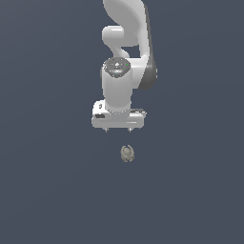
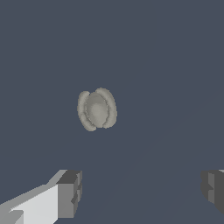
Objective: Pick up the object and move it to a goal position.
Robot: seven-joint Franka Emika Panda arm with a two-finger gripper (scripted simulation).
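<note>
The lump (image 1: pixel 127 153) lay alone on the plain dark grey floor (image 1: pixel 47 190), just below the white arm (image 1: pixel 125 57) in the exterior view and apart from the gripper (image 2: pixel 140 192), whose fingers (image 2: pixel 70 192) stood wide with nothing between them or around it.

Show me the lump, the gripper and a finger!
lump (image 2: pixel 97 109), wrist view, its smooth middle
gripper (image 2: pixel 140 192), wrist view, the open gap midway between the fingertips
finger (image 2: pixel 70 192), wrist view, its dark pad
</note>
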